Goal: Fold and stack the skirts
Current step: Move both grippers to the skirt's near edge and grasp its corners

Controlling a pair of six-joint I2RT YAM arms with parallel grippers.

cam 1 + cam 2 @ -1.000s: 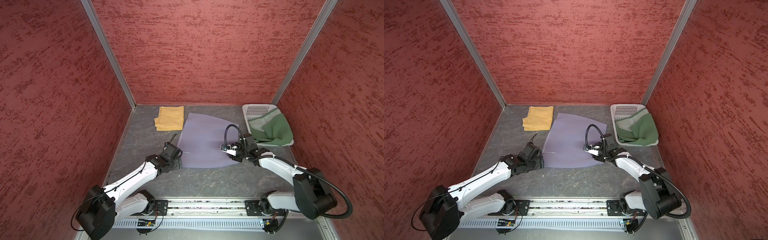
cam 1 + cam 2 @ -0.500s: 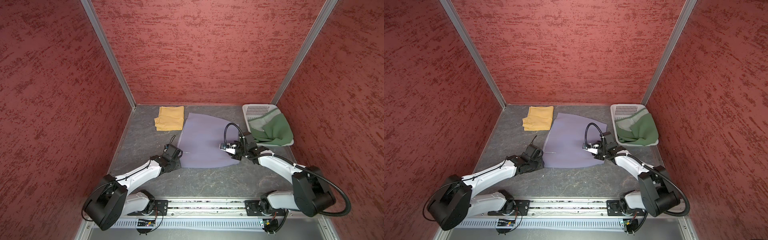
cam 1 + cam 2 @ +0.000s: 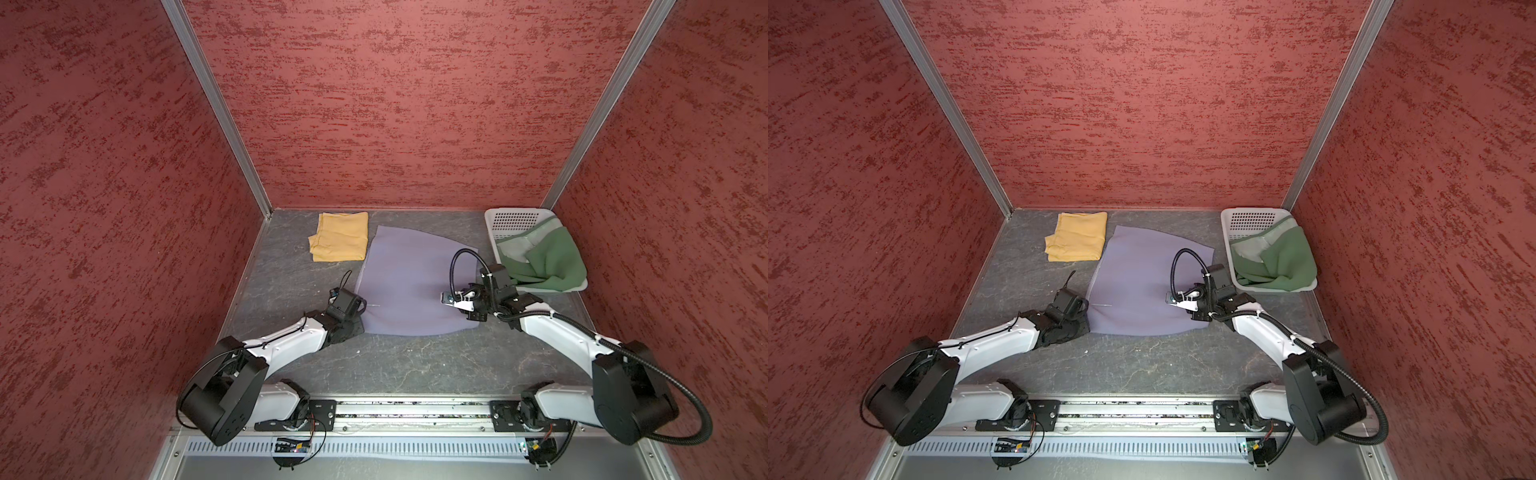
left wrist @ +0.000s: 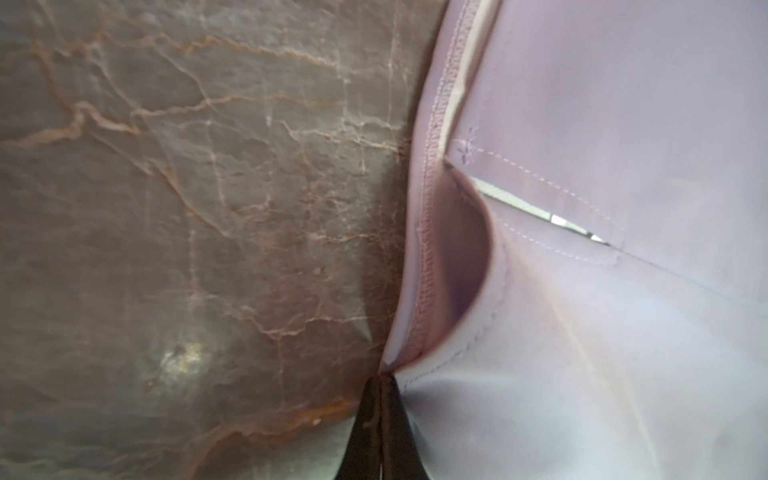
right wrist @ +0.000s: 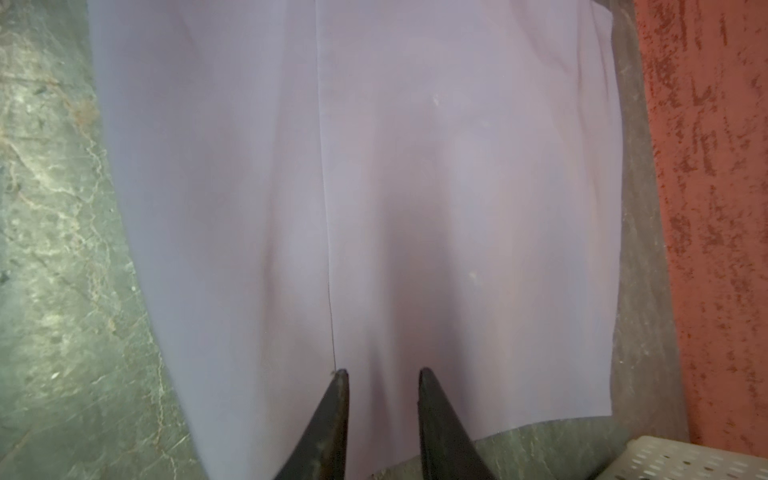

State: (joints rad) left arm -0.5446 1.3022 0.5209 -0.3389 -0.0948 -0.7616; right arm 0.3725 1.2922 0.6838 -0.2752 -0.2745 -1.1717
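A pale lavender-grey cloth skirt (image 3: 415, 286) (image 3: 1142, 282) lies spread flat in the middle of the dark grey, veined tabletop (image 3: 395, 365), unfolded. In both top views the two arms reach in to its near corners, one on each side.

The left fingers (image 4: 365, 428) are pressed together, pinching the skirt's edge. In the left wrist view the lavender cloth (image 4: 623, 124) gathers into creases that run to the fingertips. Its overlocked seam lifts off the tabletop there, and a stitched slit with a pale lining shows further along. In a top view these fingers are hidden under the wrist, at the skirt's near left corner.

The right fingers (image 5: 328, 424) stand apart, with a clear gap between the two dark tips. Both tips are held above the lavender cloth (image 5: 415, 166), one tip at the end of a thin seam line. The cloth ahead of them is smooth apart from a soft shaded ripple. None of it is caught between them.

A mustard yellow cloth skirt (image 3: 338, 237) (image 3: 1077, 237) lies folded into a neat rectangle near the back wall, just beside the lavender skirt's far left corner. A dark green cloth skirt with a lighter waistband (image 3: 548, 262) (image 3: 1283, 262) sits crumpled in a white perforated plastic basket (image 3: 515, 218) (image 3: 1252, 220) in the back right corner. It spills over the basket's right rim. A corner of the basket (image 5: 685, 461) also shows in the right wrist view, close to the skirt.
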